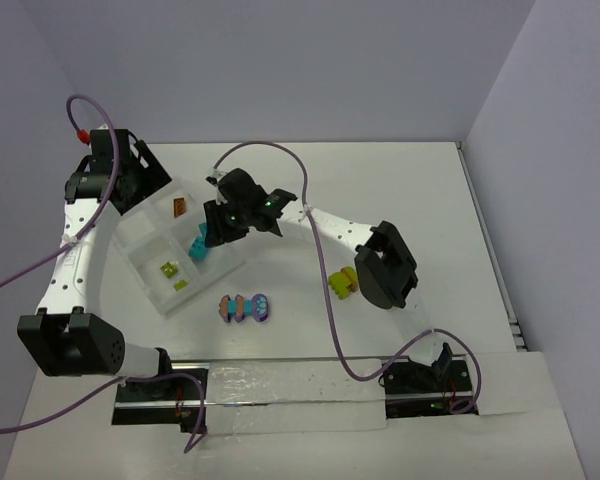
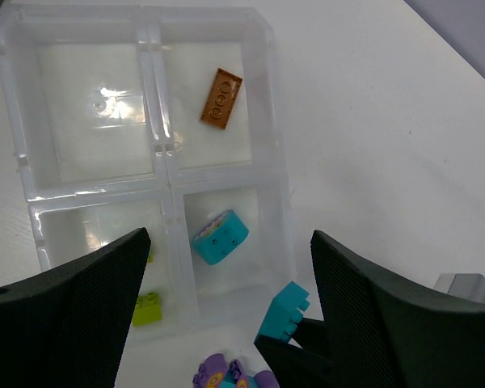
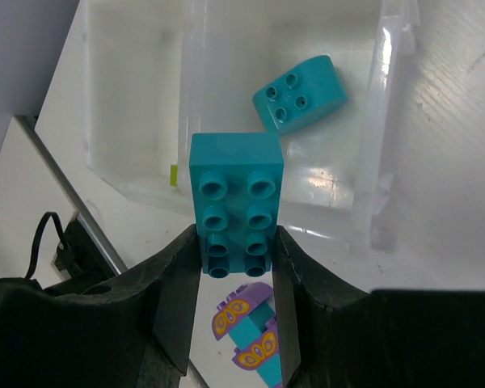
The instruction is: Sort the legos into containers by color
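Observation:
The white tray (image 1: 145, 232) has four compartments. In the left wrist view the tray (image 2: 158, 121) holds an orange-brown brick (image 2: 221, 98), a rounded turquoise brick (image 2: 221, 238) and lime green bricks (image 2: 147, 309); one compartment is empty. My right gripper (image 1: 215, 235) is shut on a turquoise brick (image 3: 236, 202), just above the tray's near-right edge by the turquoise compartment. My left gripper (image 1: 145, 178) is open and empty above the tray's far-left corner. A purple-and-turquoise cluster (image 1: 245, 307) lies on the table in front of the tray. A lime and orange-brown cluster (image 1: 342, 283) lies to its right.
The right arm's elbow (image 1: 385, 265) hangs right beside the lime and orange-brown cluster. Purple cables loop over the table on both sides. Walls close the table at the back and right.

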`<state>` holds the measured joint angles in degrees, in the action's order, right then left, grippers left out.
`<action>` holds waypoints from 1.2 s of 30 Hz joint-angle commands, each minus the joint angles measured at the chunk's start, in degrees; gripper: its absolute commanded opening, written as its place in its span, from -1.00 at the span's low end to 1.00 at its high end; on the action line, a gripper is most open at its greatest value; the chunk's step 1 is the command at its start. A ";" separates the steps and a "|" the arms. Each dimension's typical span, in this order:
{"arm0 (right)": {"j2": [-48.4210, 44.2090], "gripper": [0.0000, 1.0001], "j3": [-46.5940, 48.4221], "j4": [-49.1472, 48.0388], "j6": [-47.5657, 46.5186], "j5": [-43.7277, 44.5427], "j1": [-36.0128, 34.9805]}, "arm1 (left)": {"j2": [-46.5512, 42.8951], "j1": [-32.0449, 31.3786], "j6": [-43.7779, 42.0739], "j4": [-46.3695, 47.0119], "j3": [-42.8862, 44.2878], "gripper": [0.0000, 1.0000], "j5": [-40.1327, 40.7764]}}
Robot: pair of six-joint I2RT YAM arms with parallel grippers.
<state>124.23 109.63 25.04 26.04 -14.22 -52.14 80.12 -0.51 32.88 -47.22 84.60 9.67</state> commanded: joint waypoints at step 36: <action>-49.03 0.47 -49.13 1.95 1.03 17.89 15.65 | -7.51 -25.29 8.81 -2.99 -15.42 0.67 3.33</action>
<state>76.64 65.77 23.93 24.69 -0.13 -37.48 73.01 -21.04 35.45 -50.76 70.46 13.20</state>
